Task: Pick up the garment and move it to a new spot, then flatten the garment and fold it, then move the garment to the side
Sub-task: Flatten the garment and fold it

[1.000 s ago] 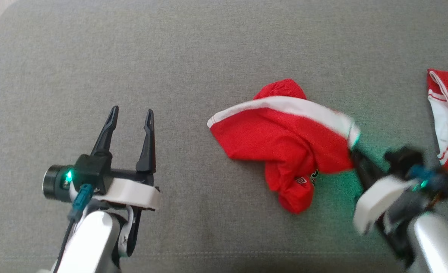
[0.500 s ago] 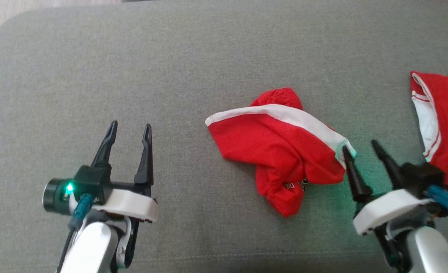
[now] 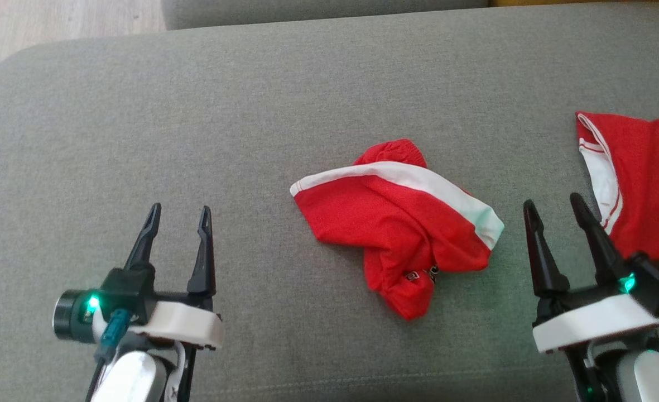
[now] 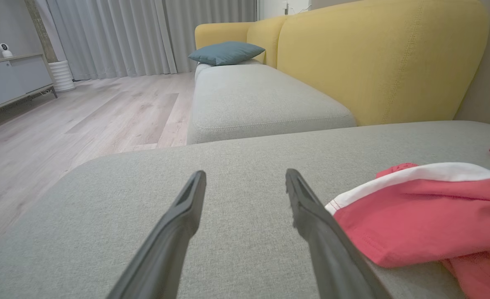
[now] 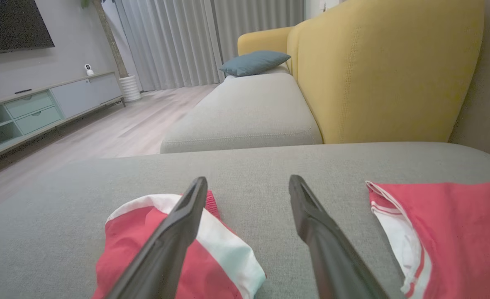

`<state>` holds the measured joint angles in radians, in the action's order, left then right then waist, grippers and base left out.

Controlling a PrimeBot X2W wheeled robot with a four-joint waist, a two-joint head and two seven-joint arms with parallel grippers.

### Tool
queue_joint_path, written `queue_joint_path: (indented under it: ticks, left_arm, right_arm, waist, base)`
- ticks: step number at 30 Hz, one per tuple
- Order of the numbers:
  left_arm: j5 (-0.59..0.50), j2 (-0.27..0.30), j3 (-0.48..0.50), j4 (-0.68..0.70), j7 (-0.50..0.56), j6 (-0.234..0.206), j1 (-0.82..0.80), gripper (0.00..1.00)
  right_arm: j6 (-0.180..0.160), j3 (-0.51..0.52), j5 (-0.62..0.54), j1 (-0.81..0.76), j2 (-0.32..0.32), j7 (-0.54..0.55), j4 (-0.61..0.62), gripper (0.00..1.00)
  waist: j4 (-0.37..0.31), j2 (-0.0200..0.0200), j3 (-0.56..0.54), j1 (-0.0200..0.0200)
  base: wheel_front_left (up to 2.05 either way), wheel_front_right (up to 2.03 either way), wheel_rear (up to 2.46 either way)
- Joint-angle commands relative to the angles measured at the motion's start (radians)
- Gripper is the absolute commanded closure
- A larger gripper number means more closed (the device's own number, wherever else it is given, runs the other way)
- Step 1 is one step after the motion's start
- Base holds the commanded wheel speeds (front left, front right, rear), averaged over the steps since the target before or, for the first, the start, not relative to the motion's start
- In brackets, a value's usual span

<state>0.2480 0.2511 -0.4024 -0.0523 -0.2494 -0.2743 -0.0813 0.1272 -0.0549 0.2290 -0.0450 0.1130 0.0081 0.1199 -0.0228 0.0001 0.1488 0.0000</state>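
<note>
While the crumpled red garment (image 3: pixel 396 234) lies mid-frame on the grey cushion (image 3: pixel 251 111), left gripper (image 3: pixel 180 207) lower left and right gripper (image 3: pixel 551 199) lower right stand wide, empty.

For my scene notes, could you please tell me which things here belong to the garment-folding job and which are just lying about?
Job: crumpled red garment with white band; grey fabric cushion under it; left gripper and right gripper, jaws open.
Lying about: second red-and-white garment by the right gripper; teal pillow; yellow sofa back.
</note>
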Motion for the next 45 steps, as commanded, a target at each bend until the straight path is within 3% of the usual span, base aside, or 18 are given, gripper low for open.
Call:
queue_joint_path:
  ticks: [1,14,23,30,39,40,41,43,44,45]
  left_arm:
    - [-0.006,0.023,0.044,0.044,-0.004,-0.01,-0.024,0.0]
    - [-0.013,0.034,0.025,0.05,0.012,-0.006,-0.049,0.0]
    - [-0.005,-0.001,-0.078,-0.042,0.137,0.121,-0.237,0.0]
    - [0.039,-0.056,-0.139,-0.281,0.273,0.236,-0.412,0.0]
    - [0.066,-0.081,-0.16,-0.54,0.337,0.314,-0.549,0.0]
    - [0.066,-0.082,-0.166,-0.558,0.344,0.324,-0.559,0.04]
    - [0.067,-0.084,-0.173,-0.576,0.351,0.334,-0.569,0.28]
    - [0.06,-0.083,-0.19,-0.605,0.357,0.347,-0.588,0.86]
    - [0.056,-0.084,-0.198,-0.619,0.359,0.352,-0.595,1.0]
    - [0.055,-0.085,-0.204,-0.631,0.359,0.356,-0.601,1.0]
  right_arm:
    - [0.003,-0.023,0.007,0.007,0.008,0.003,0.042,0.0]
    - [0.003,-0.03,0.017,0.016,0.01,0.014,0.047,0.0]
    - [0.003,-0.043,0.026,0.049,0.018,0.021,0.04,0.0]
    - [0.003,-0.062,0.032,0.075,0.014,0.022,0.023,0.0]
    - [0.003,-0.061,0.043,0.086,0.009,0.015,-0.006,0.0]
    - [0.003,-0.056,0.044,0.085,0.008,0.016,-0.009,0.0]
    - [0.003,-0.051,0.046,0.083,0.007,0.019,-0.013,0.0]
    - [0.003,-0.04,0.048,0.081,0.007,0.021,-0.021,0.0]
    - [0.003,-0.033,0.048,0.08,0.008,0.026,-0.027,0.0]
    - [0.003,-0.027,0.049,0.077,0.009,0.032,-0.033,0.0]
  waist:
    - [0.0,-0.0001,0.0,0.0]
    - [-0.002,-0.0001,0.016,0.0]
    - [-0.023,-0.0001,0.078,0.0]
    - [-0.068,-0.0001,0.121,0.0]
    - [-0.11,-0.0001,0.154,0.0]
    - [-0.112,-0.0001,0.156,0.0]
    - [-0.114,-0.0001,0.159,0.0]
    - [-0.118,-0.0001,0.164,0.0]
    - [-0.12,-0.0001,0.166,0.0]
    - [-0.122,-0.0001,0.167,0.0]
  base:
    - [0.0,0.0,0.0]
    - [0.0,0.0,0.0]
    - [0.0,0.0,0.0]
    - [0.0,0.0,0.0]
    - [0.0,0.0,0.0]
    - [0.0,0.0,0.0]
    - [0.0,0.0,0.0]
    - [0.0,0.0,0.0]
    - [0.0,0.0,0.0]
    - [0.0,0.0,0.0]
